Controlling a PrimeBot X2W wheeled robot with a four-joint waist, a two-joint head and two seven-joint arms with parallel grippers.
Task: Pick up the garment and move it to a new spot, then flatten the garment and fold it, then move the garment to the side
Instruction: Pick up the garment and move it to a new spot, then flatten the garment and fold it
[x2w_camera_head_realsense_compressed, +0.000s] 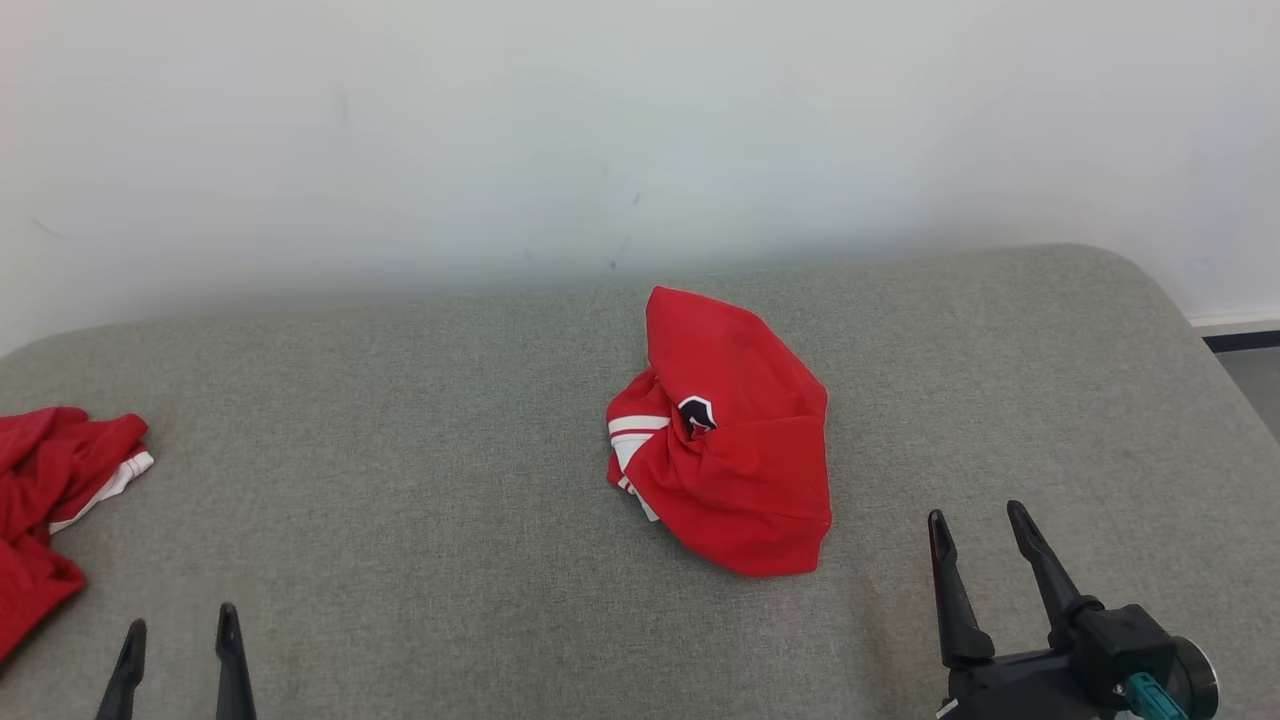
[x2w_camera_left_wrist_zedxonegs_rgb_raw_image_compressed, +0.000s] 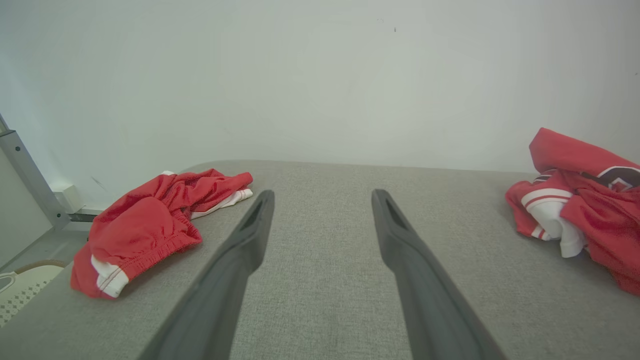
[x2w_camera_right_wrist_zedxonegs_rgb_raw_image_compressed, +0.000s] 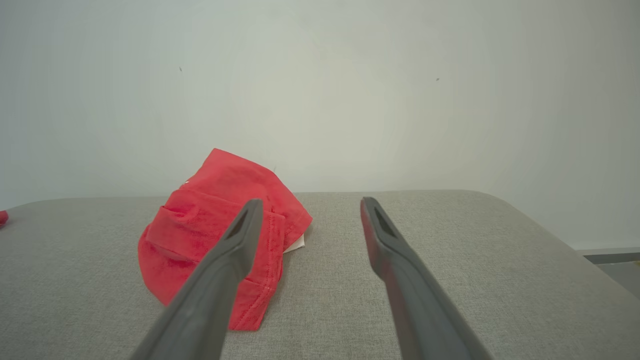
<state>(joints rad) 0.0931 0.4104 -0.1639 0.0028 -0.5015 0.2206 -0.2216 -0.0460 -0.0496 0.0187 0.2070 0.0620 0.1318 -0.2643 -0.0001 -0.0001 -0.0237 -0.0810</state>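
We find the red garment (x2w_camera_head_realsense_compressed: 725, 440) lying bunched and unfolded near the middle of the grey padded surface (x2w_camera_head_realsense_compressed: 400, 450), untouched. The right gripper (x2w_camera_head_realsense_compressed: 976, 511) sits near its right side, jaws apart and empty, apparently placed for the pick. The left gripper (x2w_camera_head_realsense_compressed: 182, 617) is likewise open and empty, well apart, nearer a second red garment (x2w_camera_head_realsense_compressed: 50, 490) at the left edge.

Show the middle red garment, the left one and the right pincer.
middle red garment (x2w_camera_head_realsense_compressed: 740, 490), head view, lower fold.
left red garment (x2w_camera_left_wrist_zedxonegs_rgb_raw_image_compressed: 145, 225), left wrist view, bunched middle.
right pincer (x2w_camera_head_realsense_compressed: 975, 510), head view, between fingertips.
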